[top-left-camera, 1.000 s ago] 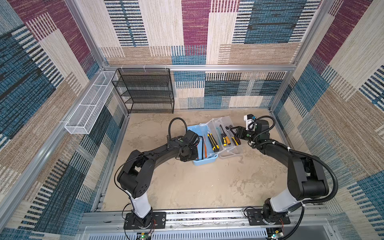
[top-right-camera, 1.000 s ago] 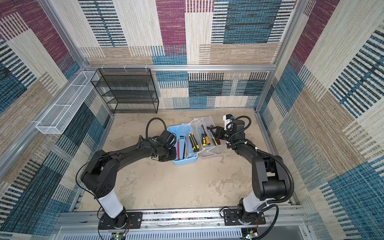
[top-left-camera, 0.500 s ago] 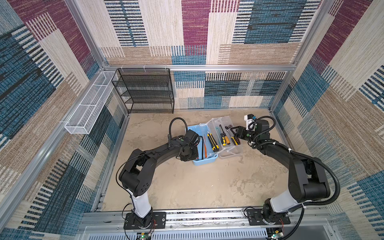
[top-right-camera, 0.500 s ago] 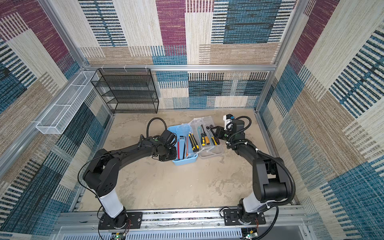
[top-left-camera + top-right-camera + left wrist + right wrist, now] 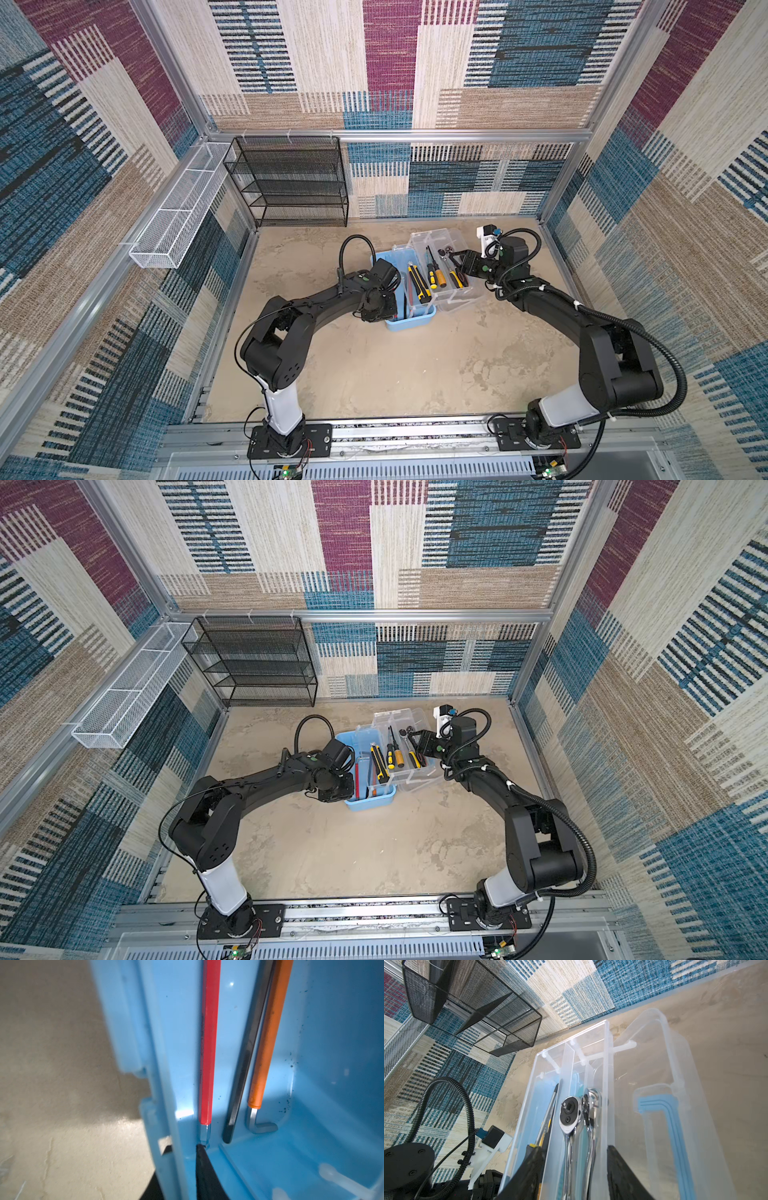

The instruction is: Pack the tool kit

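Packing looks mostly done: the blue box [image 5: 409,322], mid-floor toward the far side, holds hex keys [image 5: 268,1032] in its bottom, and the clear tray [image 5: 520,1113] swung out to its right carries a knife [image 5: 417,282], screwdrivers [image 5: 436,272] and ratchets [image 5: 569,1113] (no loose tool shows on the floor [image 5: 374,374]). At the box's left wall the left gripper [image 5: 184,1149] pinches the plastic. The right gripper [image 5: 576,1147] appears to have its jaws closed against the tray's ratchet compartment. What remains, I judge, is folding the tray in, then shutting and latching the lid [image 5: 695,1105].
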Tool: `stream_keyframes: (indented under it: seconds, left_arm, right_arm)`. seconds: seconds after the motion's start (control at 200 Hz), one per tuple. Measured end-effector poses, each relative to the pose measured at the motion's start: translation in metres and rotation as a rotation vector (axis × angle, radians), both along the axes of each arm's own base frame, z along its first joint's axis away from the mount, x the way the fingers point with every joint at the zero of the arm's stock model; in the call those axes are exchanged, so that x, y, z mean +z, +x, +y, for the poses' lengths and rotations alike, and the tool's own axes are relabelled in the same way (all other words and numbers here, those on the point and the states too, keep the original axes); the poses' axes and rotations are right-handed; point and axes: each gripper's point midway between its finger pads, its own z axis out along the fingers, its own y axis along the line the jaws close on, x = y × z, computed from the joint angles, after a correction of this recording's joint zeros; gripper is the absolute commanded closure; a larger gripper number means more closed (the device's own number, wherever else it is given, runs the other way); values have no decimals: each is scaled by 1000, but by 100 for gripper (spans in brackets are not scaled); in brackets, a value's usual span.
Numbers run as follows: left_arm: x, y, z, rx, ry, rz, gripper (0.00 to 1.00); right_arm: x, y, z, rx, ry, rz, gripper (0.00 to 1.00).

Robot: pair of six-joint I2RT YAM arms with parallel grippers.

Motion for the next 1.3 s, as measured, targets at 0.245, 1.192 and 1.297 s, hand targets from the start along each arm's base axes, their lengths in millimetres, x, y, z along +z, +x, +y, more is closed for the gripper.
stream_keyframes:
  seconds: [0.245, 1.192, 1.297]
  left_arm:
    - [1, 0, 0, 1, -6, -3, 76]
    - [96, 51, 36, 93, -2, -279, 43]
    - [122, 68, 23, 68, -42, -333, 43]
  right_arm:
    - [2, 0, 15, -12, -29, -7, 48]
    - [-2, 3, 31, 2, -58, 5, 49]
    - [-2, 3, 32, 4, -64, 5, 48]
